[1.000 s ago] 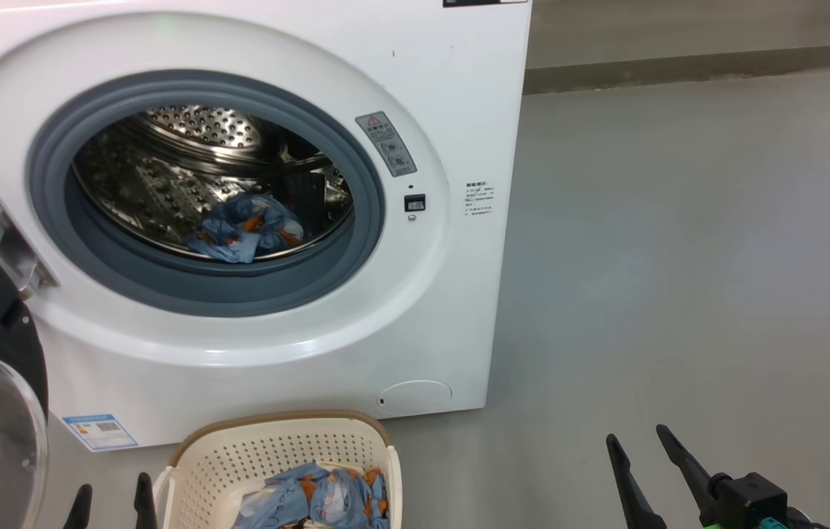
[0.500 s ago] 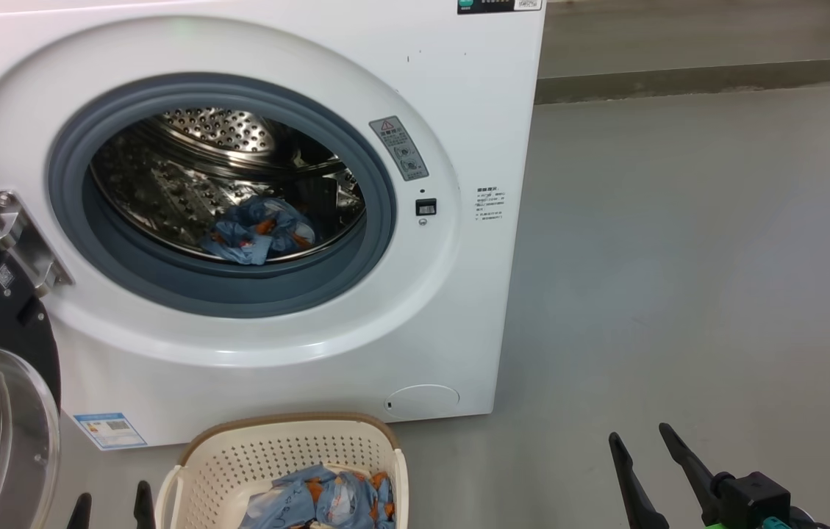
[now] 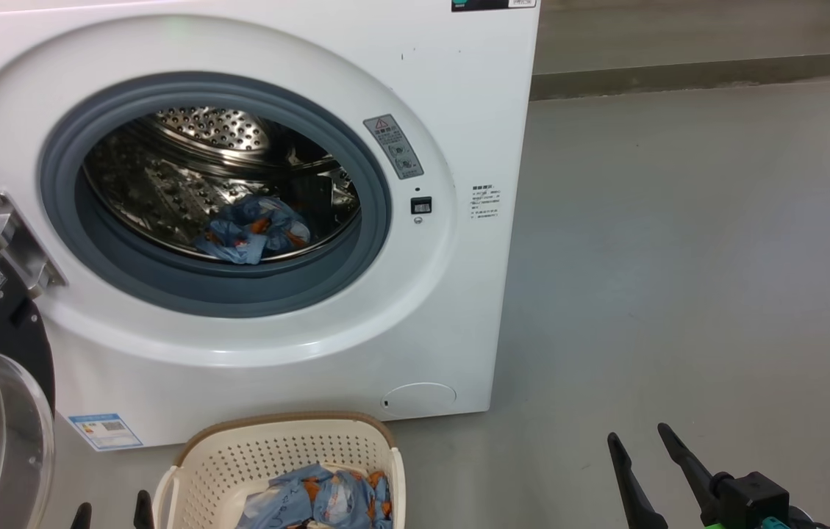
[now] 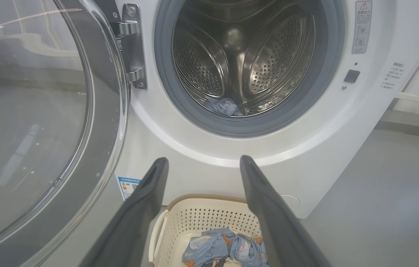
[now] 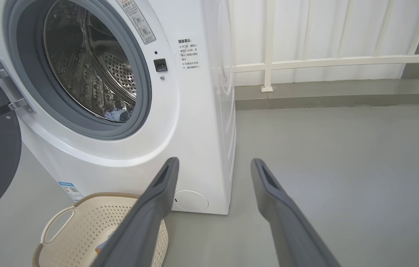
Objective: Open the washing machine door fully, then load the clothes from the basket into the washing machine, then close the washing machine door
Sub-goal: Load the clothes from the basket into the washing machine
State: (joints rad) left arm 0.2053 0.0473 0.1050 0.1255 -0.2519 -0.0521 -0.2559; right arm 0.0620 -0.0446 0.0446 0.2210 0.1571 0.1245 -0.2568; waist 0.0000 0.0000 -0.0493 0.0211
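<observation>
While my left claw [image 4: 202, 160] and right claw [image 5: 213, 160] hang open, empty, clothes [image 4: 224, 247] sit in the basket [image 4: 209, 218]. Risk: a sloppy left reach clips the washing machine door [image 4: 46, 122] alongside.

Grey floor [image 3: 679, 257] under the washing machine [image 3: 451, 110], the basket [image 3: 267, 455] just before it.

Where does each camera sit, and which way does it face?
Head view: on the head, facing forward and down at the washing machine and basket; left gripper lower left, right gripper lower right.
Left wrist view: left wrist, along its open fingers into the drum.
Right wrist view: right wrist, past its open fingers toward the machine's front corner and floor.
Shared: all three show the basket and clothes in the drum.
</observation>
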